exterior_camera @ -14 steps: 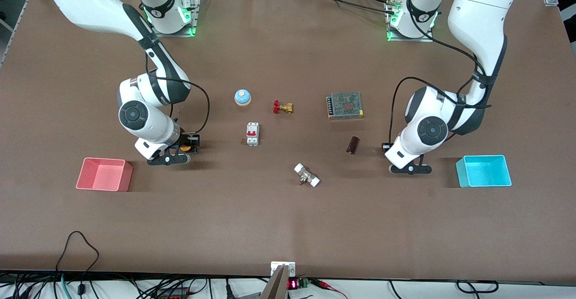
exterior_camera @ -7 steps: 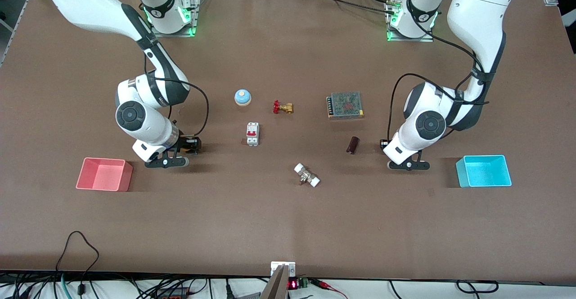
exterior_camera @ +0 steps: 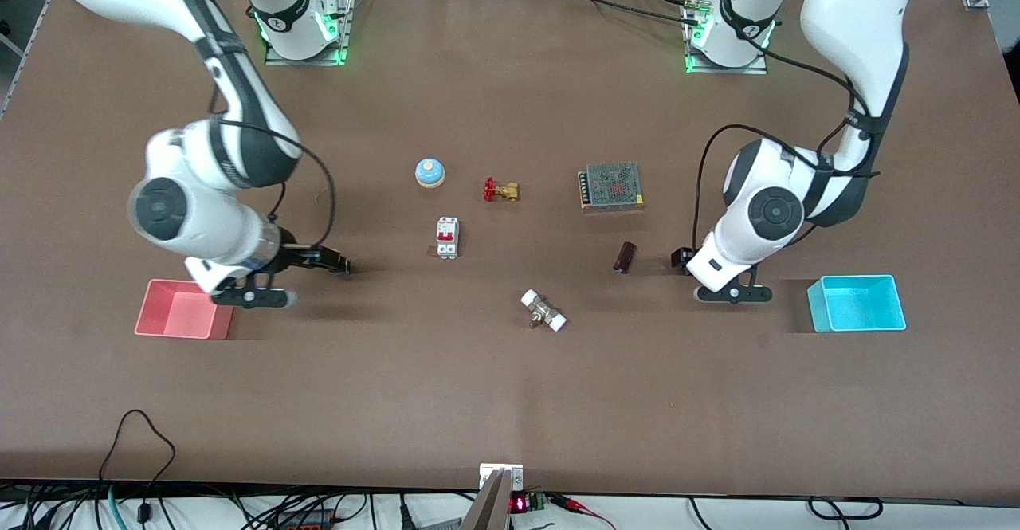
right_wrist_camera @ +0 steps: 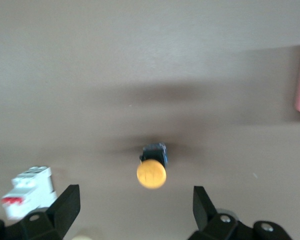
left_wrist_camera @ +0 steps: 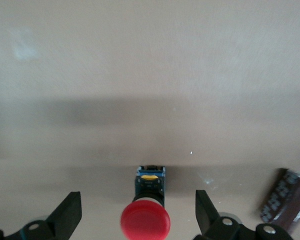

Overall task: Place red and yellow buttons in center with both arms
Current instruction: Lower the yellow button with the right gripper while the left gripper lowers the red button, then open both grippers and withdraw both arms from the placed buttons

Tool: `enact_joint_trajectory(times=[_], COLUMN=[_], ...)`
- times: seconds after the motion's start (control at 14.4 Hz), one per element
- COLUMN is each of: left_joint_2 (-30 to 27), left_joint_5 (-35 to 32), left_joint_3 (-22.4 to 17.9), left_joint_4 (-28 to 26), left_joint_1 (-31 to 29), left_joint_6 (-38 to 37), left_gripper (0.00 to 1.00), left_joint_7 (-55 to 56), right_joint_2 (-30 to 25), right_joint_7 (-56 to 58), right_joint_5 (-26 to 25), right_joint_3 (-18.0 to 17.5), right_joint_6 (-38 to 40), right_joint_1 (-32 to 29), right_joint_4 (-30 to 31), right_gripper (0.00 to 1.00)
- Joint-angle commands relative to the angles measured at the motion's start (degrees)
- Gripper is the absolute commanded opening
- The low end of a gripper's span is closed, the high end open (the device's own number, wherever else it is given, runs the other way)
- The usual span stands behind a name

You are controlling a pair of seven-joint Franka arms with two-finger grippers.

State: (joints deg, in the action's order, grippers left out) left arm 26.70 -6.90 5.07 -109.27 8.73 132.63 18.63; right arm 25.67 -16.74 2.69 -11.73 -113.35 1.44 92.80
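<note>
The red button (left_wrist_camera: 145, 223) stands on its black base on the tabletop. My left gripper (left_wrist_camera: 138, 207) is open just above it, with its jaws wide on either side and not touching it. In the front view the button is hidden by the left gripper (exterior_camera: 703, 272). The yellow button (right_wrist_camera: 151, 173) stands on the table ahead of my open, empty right gripper (right_wrist_camera: 135, 197). In the front view that button (exterior_camera: 341, 265) sits beside the raised right gripper (exterior_camera: 307, 259).
A red bin (exterior_camera: 185, 309) is at the right arm's end and a cyan bin (exterior_camera: 857, 304) at the left arm's end. Mid-table lie a white breaker (exterior_camera: 447, 237), a blue-and-white dome (exterior_camera: 429, 171), a red-handled valve (exterior_camera: 500, 190), a mesh box (exterior_camera: 612, 186), a dark brown piece (exterior_camera: 625, 257) and a white fitting (exterior_camera: 543, 311).
My right arm has risen and swung toward the red bin, leaving the yellow button on the table. My left arm has shifted only slightly over the red button.
</note>
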Motion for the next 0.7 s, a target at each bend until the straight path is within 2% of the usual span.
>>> enact_joint_trajectory(times=[0.0,0.42,0.63], left_joint_2=[-4.2,-7.2,-11.5], left_joint_5=[-0.7,-0.8,-0.4], left_joint_3=[-0.2,-0.1,0.5], left_joint_4=[1.9,16.9,19.7], left_joint_1=[-1.1,-3.1,-3.1], left_joint_6=[-4.3,-24.7,-29.5], left_gripper=[1.0,1.0,1.0], left_joint_7=[-0.3,-5.9,-6.8], right_joint_2=[-1.5,-11.6,-17.7], right_joint_7=[2.8,11.7,12.2], right_joint_5=[2.2,1.9,-2.9], right_joint_3=[2.8,11.9,13.7], right_joint_6=[8.0,14.2,18.4], right_joint_1=[-0.8,-0.8,-0.6], right_joint_4=[-6.2,-6.9,-6.1], right_gripper=[1.0,1.0,1.0])
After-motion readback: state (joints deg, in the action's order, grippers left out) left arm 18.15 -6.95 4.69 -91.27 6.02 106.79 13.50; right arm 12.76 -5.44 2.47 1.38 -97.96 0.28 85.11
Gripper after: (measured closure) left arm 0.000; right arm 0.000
